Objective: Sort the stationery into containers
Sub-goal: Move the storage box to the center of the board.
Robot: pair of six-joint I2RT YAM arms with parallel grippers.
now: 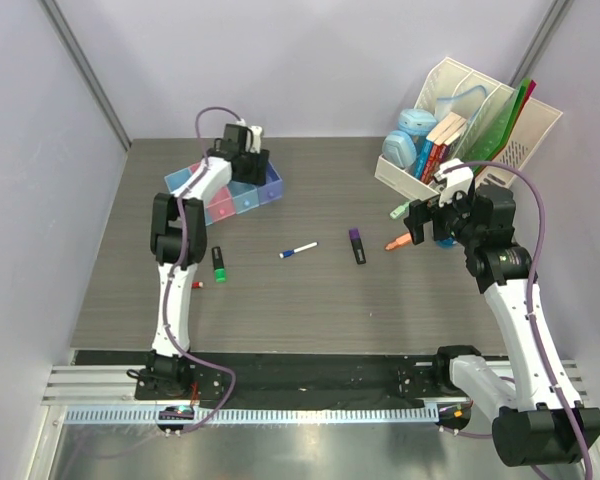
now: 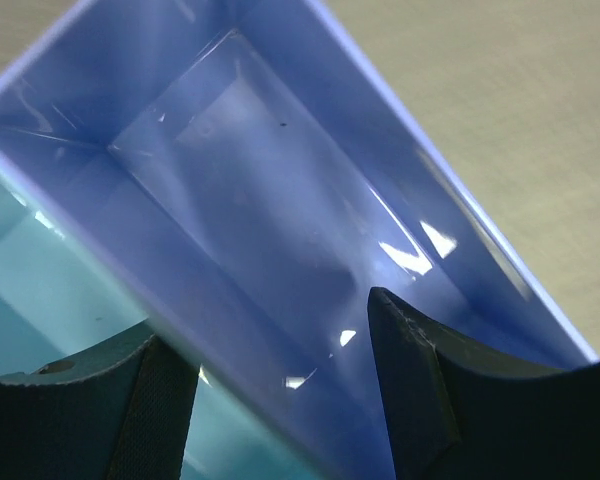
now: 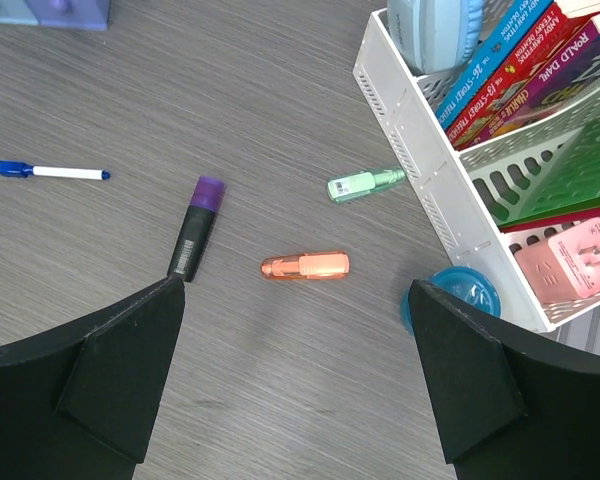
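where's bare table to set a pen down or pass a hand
Bare: the back middle between the trays and the white rack; also the strip from the blue-capped marker and purple highlighter to the near edge. Crowded: the rack's front corner, with the orange highlighter, green highlighter and blue roll.

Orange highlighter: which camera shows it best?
Right wrist view: the orange highlighter lies whole and unobstructed. Top external shows only its small tip beside the right arm; left wrist shows none of it.

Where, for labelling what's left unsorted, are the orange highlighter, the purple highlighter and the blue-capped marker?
orange highlighter (image 3: 305, 266), right wrist view, mid barrel.
purple highlighter (image 3: 193, 237), right wrist view, black barrel.
blue-capped marker (image 3: 65, 172), right wrist view, white shaft.
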